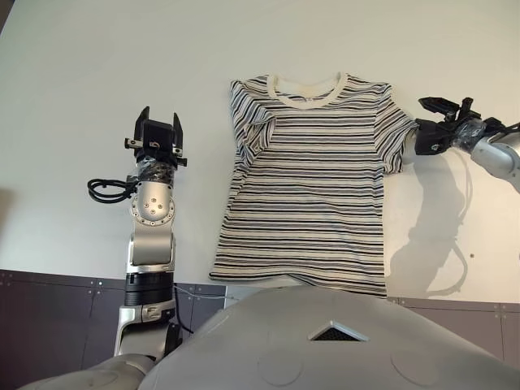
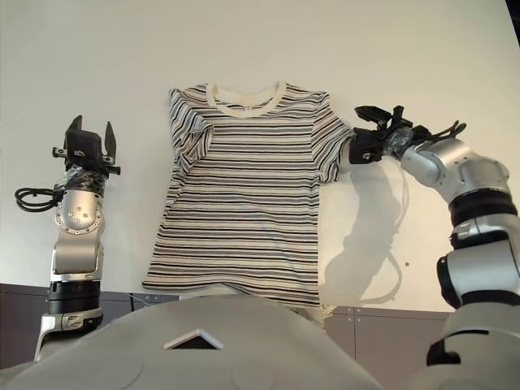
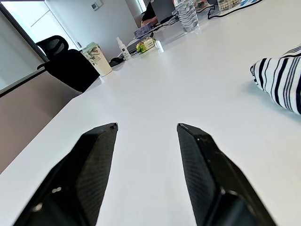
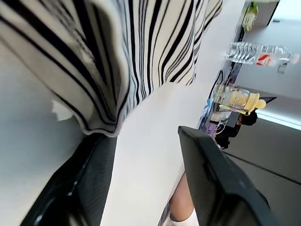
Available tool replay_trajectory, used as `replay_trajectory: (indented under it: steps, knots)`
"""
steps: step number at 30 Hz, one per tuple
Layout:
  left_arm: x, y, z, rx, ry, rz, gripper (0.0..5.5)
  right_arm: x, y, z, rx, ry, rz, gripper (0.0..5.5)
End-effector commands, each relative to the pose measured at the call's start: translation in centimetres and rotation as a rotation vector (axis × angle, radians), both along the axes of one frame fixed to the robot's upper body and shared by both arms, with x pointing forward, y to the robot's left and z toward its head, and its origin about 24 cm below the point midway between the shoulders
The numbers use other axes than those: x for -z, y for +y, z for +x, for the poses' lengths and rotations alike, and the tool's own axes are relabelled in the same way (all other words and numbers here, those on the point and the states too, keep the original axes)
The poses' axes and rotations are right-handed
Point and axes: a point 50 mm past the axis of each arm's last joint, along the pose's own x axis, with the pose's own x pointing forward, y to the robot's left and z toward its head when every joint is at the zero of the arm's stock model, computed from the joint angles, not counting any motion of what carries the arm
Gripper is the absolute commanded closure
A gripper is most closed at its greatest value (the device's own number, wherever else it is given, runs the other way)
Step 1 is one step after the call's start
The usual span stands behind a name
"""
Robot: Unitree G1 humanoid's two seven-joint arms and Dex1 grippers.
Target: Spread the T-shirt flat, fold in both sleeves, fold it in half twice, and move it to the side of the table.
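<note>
A striped T-shirt (image 1: pixel 309 187) lies face up on the white table (image 1: pixel 73 73), collar at the far side. Its sleeve (image 1: pixel 250 130) on my left side is folded in over the body. The other sleeve (image 2: pixel 331 142) lies spread outward. My right gripper (image 2: pixel 354 148) sits at that sleeve's outer hem. Its fingers are open, and the hem (image 4: pixel 101 125) rests on one finger (image 4: pixel 80 183). My left gripper (image 1: pixel 161 115) hovers open over bare table, well left of the shirt, with nothing between its fingers (image 3: pixel 94 160).
A black cable loop (image 1: pixel 110 189) hangs beside my left forearm. The table's near edge (image 1: pixel 65 272) runs just below the shirt's hem. A paper cup (image 3: pixel 96 57), a water bottle (image 3: pixel 187 14) and small items stand at the table's far end, beside a black chair (image 3: pixel 70 66).
</note>
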Motion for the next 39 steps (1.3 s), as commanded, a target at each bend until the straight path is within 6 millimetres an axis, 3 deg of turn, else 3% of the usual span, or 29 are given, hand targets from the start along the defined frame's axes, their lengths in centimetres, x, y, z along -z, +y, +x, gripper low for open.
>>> replay_trajectory:
  steps: [1,6,14,19,23,34,39]
  knots:
    - [0.4,-0.2,-0.6,0.0,0.011,0.016,3.17,1.1,-1.3,-1.6,-0.043,0.087,-0.067,3.11]
    - [0.4,-0.3,-0.6,0.001,0.007,0.023,3.17,1.2,-1.9,-2.5,-0.062,0.108,-0.056,3.11]
    - [0.3,-0.4,-0.1,0.009,-0.003,0.027,3.17,1.9,-0.2,-1.5,-0.091,0.063,-0.047,3.11]
    - [0.5,-0.7,-0.2,0.01,0.0,0.019,3.17,2.3,1.0,-2.1,-0.169,0.094,0.001,3.11]
    - [0.8,-0.7,-0.5,0.009,0.01,0.013,3.17,2.5,0.6,-2.4,-0.171,0.103,-0.018,3.11]
    - [1.2,-0.8,-0.7,-0.002,0.016,0.008,3.13,2.0,0.2,-1.7,-0.095,0.037,0.013,5.35]
    - [1.3,-0.8,-0.8,-0.008,0.015,0.012,3.13,1.4,1.1,-1.7,-0.111,-0.038,0.098,5.39]
